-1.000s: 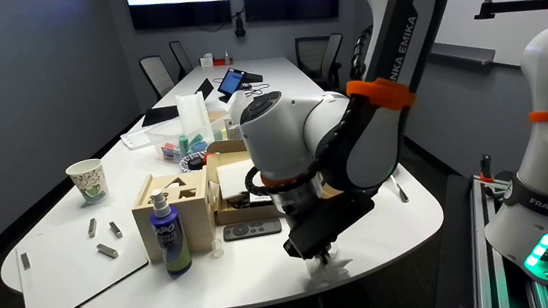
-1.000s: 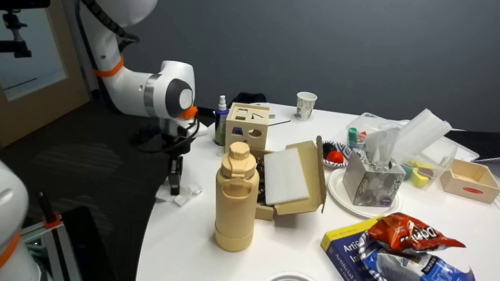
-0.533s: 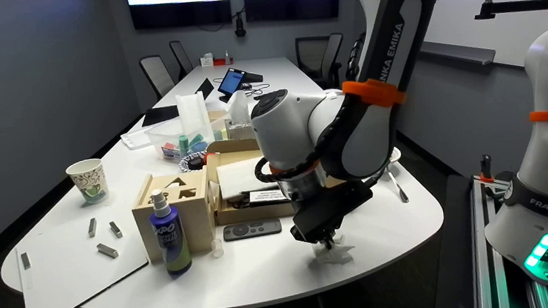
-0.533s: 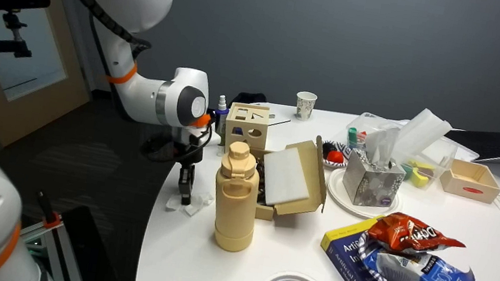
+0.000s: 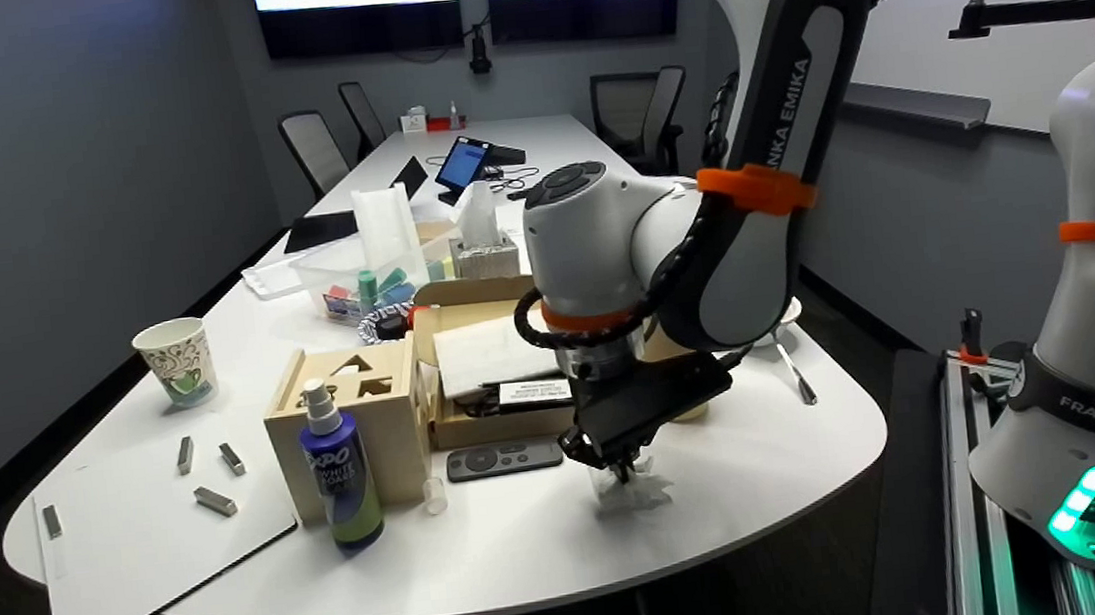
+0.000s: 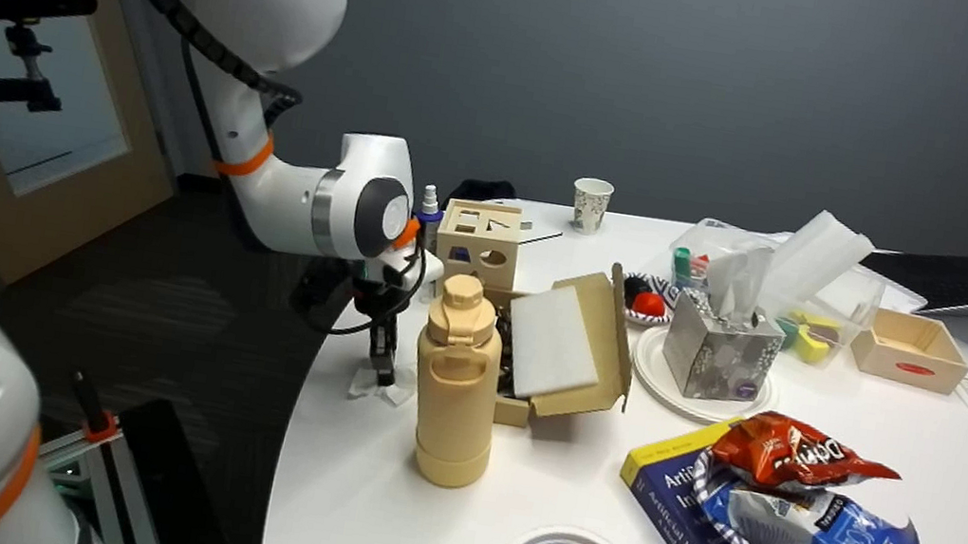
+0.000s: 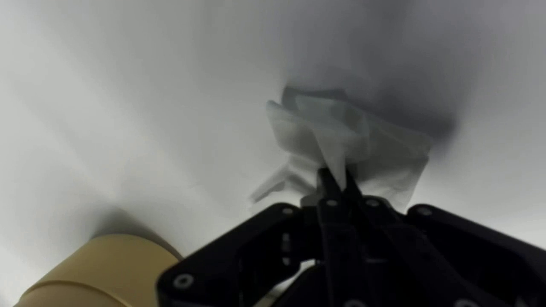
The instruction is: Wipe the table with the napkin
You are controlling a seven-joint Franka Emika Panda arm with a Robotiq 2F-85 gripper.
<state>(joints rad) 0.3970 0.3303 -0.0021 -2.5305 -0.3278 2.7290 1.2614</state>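
Note:
The white table (image 5: 412,574) fills much of both exterior views; its rounded near end is under the arm, and it also shows in an exterior view (image 6: 369,528). The napkin (image 5: 648,494) is white, thin and crumpled, bunched under my gripper (image 5: 624,471) at the table top. My gripper (image 7: 340,181) is shut on the napkin (image 7: 337,128); a fold is pinched between the fingertips and the rest spreads out around them against the table. In an exterior view, my gripper (image 6: 383,380) points down, with napkin flaps (image 6: 363,384) on both sides of it.
A tan bottle (image 6: 454,392) stands close to my gripper; it also shows in the wrist view (image 7: 106,268). A remote (image 5: 504,458), small clear cap (image 5: 434,496), spray bottle (image 5: 348,477), wooden shape box (image 5: 349,437) and open cardboard box (image 5: 508,422) stand near.
My gripper and the napkin have slid along the table, away from its near rounded edge and closer to the remote and the tan bottle. The gripper has stayed shut on the napkin.

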